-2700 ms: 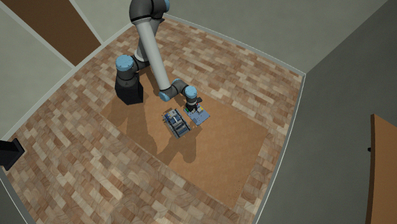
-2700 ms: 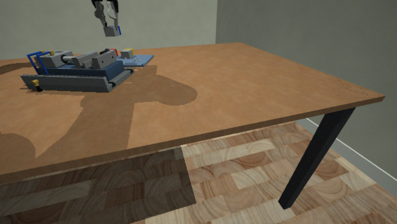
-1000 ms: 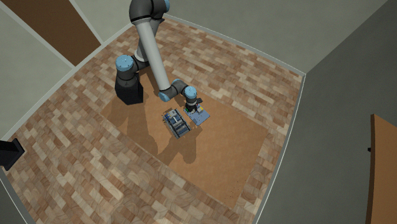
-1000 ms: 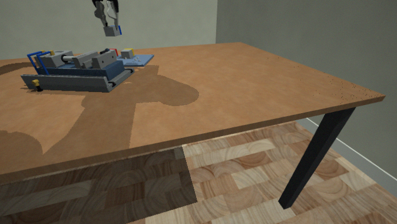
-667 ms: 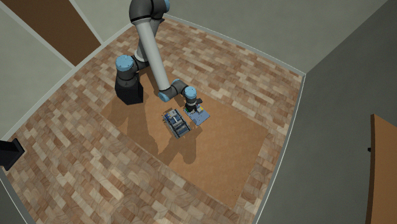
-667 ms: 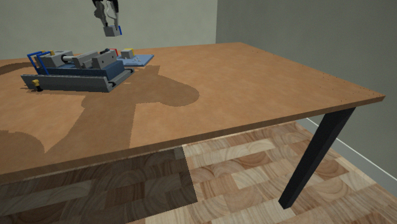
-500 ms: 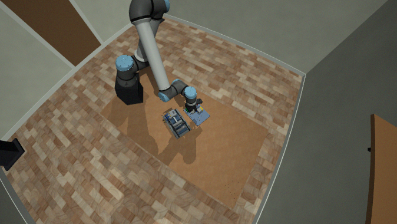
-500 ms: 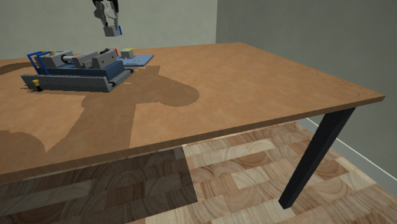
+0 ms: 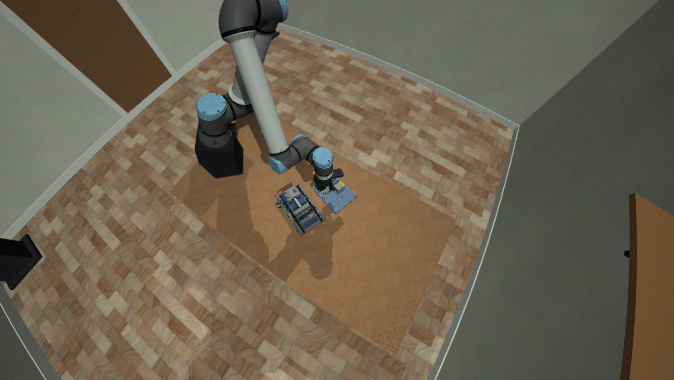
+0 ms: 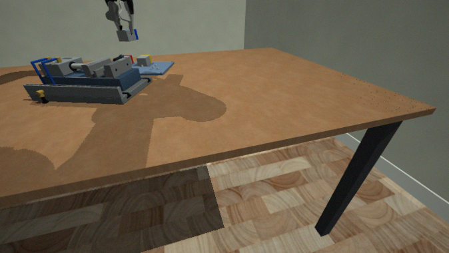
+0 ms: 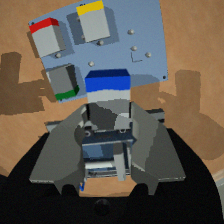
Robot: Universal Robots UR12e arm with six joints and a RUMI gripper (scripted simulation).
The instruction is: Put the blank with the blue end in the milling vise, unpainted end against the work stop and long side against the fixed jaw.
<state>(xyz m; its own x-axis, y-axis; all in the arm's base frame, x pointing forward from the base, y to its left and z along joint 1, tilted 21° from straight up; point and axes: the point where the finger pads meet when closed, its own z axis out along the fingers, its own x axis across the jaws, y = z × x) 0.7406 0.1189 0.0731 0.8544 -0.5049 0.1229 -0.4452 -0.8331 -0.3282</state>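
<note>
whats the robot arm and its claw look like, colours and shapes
The arm has long, light grey tubular links, dark grey rounded joints and pale blue round caps, on a black, angular pedestal. The claw has a black body and two grey fingers, broad and angular, tapering toward the tips. No writing is readable on either.

From where I stand, the arm's shadow (image 9: 320,260) (image 10: 200,103) has crept a little to the right across the tabletop (image 9: 395,240) (image 10: 283,93), the arm (image 9: 260,95) itself having shifted only slightly.
</note>
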